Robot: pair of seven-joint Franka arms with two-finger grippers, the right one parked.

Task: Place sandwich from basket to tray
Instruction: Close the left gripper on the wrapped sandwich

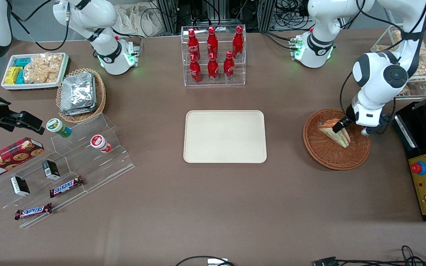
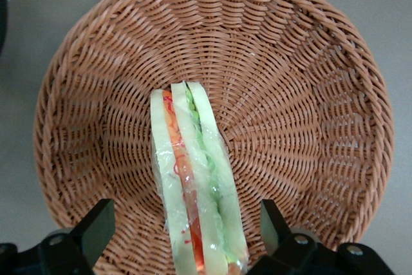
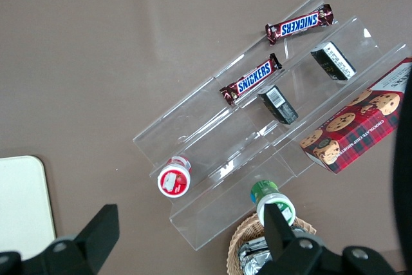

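Observation:
The sandwich (image 1: 335, 134) is a wrapped wedge lying in the reddish-brown wicker basket (image 1: 337, 159) toward the working arm's end of the table. My left gripper (image 1: 341, 125) is above the basket, over the sandwich. In the left wrist view the gripper (image 2: 187, 230) is open: its two fingers (image 2: 96, 227) show on either side of the sandwich (image 2: 193, 178), with a gap to the bread on each side. The filling edge faces up. The basket (image 2: 302, 94) holds nothing else. The cream-beige tray (image 1: 225, 136) lies bare at the table's middle; its corner shows in the right wrist view (image 3: 22, 204).
A clear rack of red bottles (image 1: 213, 55) stands farther from the front camera than the tray. A black control box (image 1: 425, 173) sits beside the basket at the table's end. A foil-packet basket (image 1: 81, 94) and a clear snack stand (image 1: 72, 162) lie toward the parked arm's end.

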